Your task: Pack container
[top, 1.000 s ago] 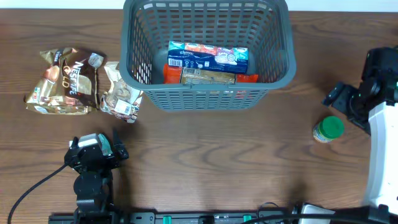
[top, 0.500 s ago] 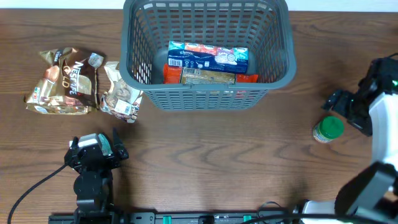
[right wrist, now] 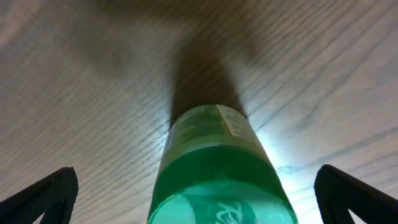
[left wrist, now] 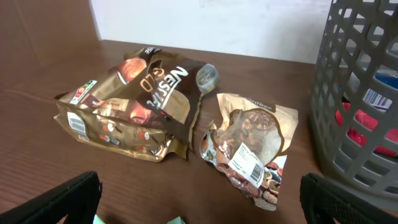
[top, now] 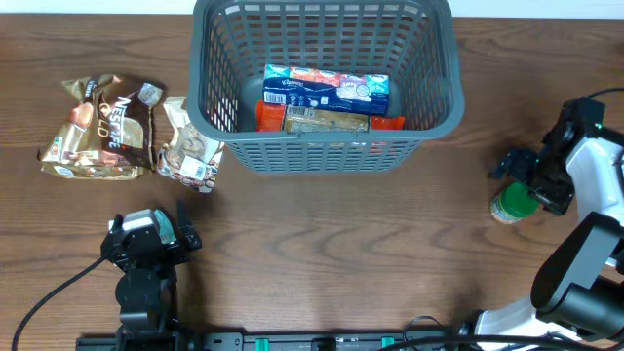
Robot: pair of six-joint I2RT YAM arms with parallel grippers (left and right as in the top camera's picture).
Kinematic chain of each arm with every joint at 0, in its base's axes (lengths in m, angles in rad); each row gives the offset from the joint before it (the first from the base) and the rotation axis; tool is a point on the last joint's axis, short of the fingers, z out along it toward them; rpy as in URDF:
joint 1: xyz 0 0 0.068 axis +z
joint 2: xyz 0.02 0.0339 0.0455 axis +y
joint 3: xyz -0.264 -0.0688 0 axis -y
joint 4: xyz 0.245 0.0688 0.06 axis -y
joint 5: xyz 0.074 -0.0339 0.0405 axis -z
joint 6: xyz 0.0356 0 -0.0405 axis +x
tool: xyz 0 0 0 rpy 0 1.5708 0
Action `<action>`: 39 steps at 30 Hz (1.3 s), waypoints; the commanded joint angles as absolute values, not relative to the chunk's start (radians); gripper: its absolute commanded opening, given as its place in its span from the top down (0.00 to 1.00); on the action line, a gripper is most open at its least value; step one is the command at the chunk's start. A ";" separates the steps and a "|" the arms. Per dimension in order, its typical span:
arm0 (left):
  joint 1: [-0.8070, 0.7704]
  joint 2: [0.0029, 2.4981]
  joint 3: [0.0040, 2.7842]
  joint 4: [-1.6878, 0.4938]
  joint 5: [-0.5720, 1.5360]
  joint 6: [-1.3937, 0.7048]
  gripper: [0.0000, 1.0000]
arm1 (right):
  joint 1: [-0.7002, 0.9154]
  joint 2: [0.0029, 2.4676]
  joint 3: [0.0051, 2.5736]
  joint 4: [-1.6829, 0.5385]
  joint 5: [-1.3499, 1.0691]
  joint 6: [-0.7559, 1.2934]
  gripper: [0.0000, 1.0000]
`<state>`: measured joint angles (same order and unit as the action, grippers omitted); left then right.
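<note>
The dark grey container (top: 322,140) stands at the back middle and holds a blue tissue box (top: 327,90), a red packet (top: 269,115) and a tan packet (top: 327,121). A green-lidded jar (top: 512,205) stands upright at the right. My right gripper (top: 522,181) is open just above it, and in the right wrist view the jar (right wrist: 214,149) stands between the spread fingers (right wrist: 199,194). My left gripper (top: 146,239) is open and empty at the front left. Ahead of it lie a brown Nescafe bag (left wrist: 130,106) and a small snack packet (left wrist: 252,143).
The Nescafe bag (top: 102,127) and the snack packet (top: 190,148) lie left of the container, the packet close to its wall (left wrist: 354,93). A black cable (top: 44,292) runs from the left gripper's wrist to the front left.
My right gripper has moved left and forward from the table's right edge, and now stands over the green-lidded jar. The left arm and the packets have not moved.
</note>
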<state>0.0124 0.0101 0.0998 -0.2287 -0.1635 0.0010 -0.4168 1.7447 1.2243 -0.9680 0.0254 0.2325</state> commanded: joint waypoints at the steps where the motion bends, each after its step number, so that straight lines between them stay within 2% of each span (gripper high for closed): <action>1: 0.019 0.004 0.075 -0.237 -0.167 0.011 0.01 | -0.418 1.755 1.192 -0.952 0.018 0.223 0.01; 18: 0.019 0.004 0.075 -0.237 -0.167 0.011 0.01 | -0.418 1.755 1.048 -0.802 0.018 0.223 0.01; 39: 0.019 0.004 0.075 -0.237 -0.167 0.011 0.01 | -0.418 1.755 1.043 -0.753 0.018 0.223 0.02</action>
<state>0.0124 0.0101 0.0998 -0.2283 -0.1635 0.0010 -0.4168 1.7458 1.0466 -0.7586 0.0212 0.2298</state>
